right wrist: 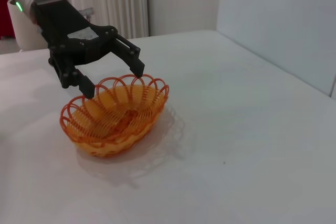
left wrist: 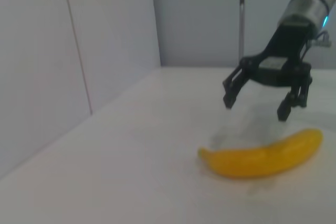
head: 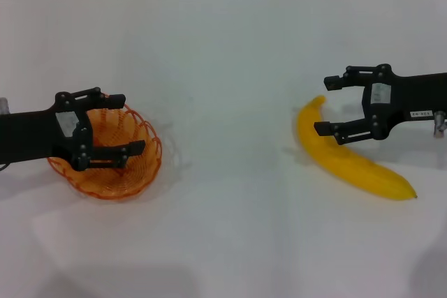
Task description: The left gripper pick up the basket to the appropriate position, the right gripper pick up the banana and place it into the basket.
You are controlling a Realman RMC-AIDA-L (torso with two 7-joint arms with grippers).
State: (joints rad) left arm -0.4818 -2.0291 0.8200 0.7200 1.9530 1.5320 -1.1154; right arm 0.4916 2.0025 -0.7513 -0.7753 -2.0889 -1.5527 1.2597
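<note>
While neither thing has yet been taken hold of, both arms are already over their targets on the white table (head: 230,228). The left gripper (head: 124,125) hangs spread wide just above the basket (head: 133,172), one finger over the far rim and the other over the hollow, and in the right wrist view its tips sit at the scalloped edge without closing on it. The right gripper (head: 328,105) is likewise released, fingers parted, poised above the banana (head: 349,162); the left wrist view shows clear air between its tips and the fruit lying beneath. The basket looks light and springy, thin looped wire that would flex under a hard squeeze and might tip if caught off-centre, so pinching one wall of the rim directly below the fingers, with one finger inside and one outside, seems the safest hold. The banana looks smooth, rounded and fairly firm yet easily bruised, and likely to roll or slide out of a grip at its tapered ends; its thicker middle, which lies under and a little outward of the open fingers, is the better place to close.
</note>
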